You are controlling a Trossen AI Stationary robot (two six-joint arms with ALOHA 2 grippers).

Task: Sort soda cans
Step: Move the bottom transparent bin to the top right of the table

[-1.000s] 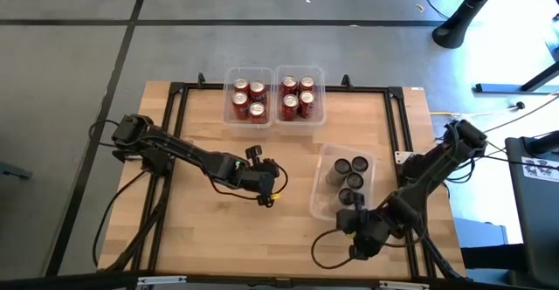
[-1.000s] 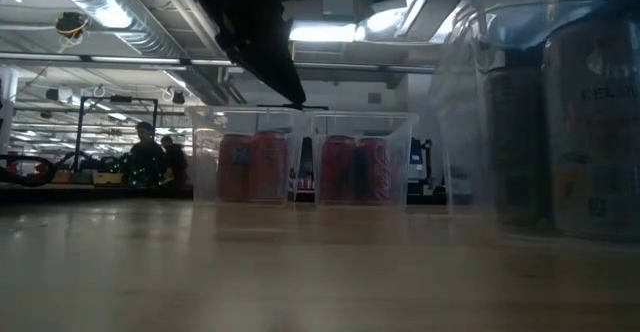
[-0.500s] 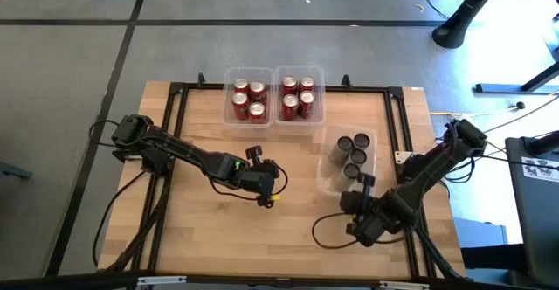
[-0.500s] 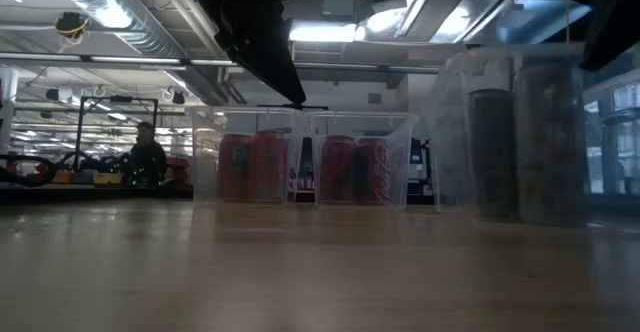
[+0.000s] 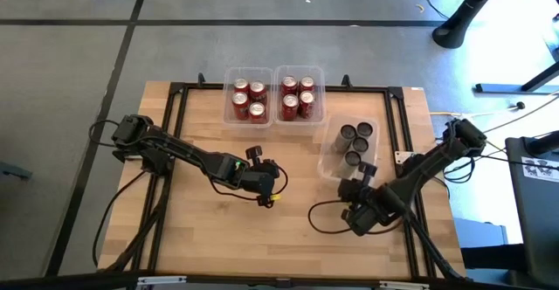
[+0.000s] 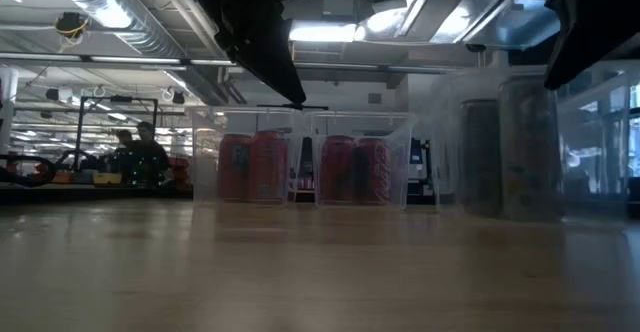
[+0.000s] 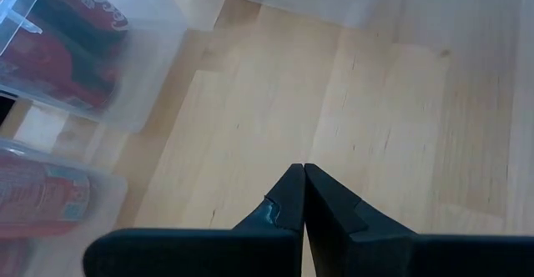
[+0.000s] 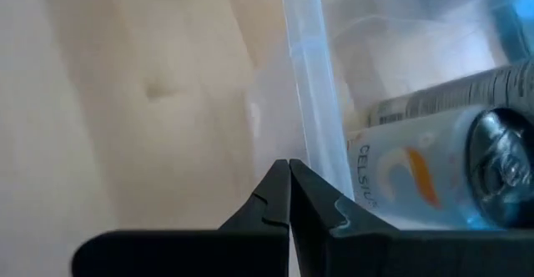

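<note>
Two clear bins of red cans stand side by side at the far middle of the table [image 5: 247, 100] [image 5: 299, 96], also in the low view [image 6: 255, 167] [image 6: 360, 170]. A third clear bin [image 5: 351, 146] to their right holds several dark cans [image 8: 417, 177]. My right gripper [image 5: 361, 178] is shut at this bin's near end, its arm reaching in from the near right. My left gripper [image 5: 278, 176] is shut and hovers over bare wood at the table's middle [image 7: 302, 170]. My right gripper [image 8: 289, 170] meets the dark-can bin at its near end, by the clear rim and wall [image 8: 304, 102]. The shut fingertips push it, coming steeply down from the table's near side. The bin stands flat on the table, its cans upright.
A black frame runs round the tabletop's edges [image 5: 175, 93]. Bare wood lies to the left and near side of the bins [image 5: 218, 229]. People sit in the room far behind the table [image 6: 145, 152]. The left arm hangs dark across the low view's top [image 6: 255, 32].
My right gripper has moved toward the table's far edge, staying shut. The bin of dark cans has slid ahead of it along the table, toward the far edge and nearer the right bin of red cans.
</note>
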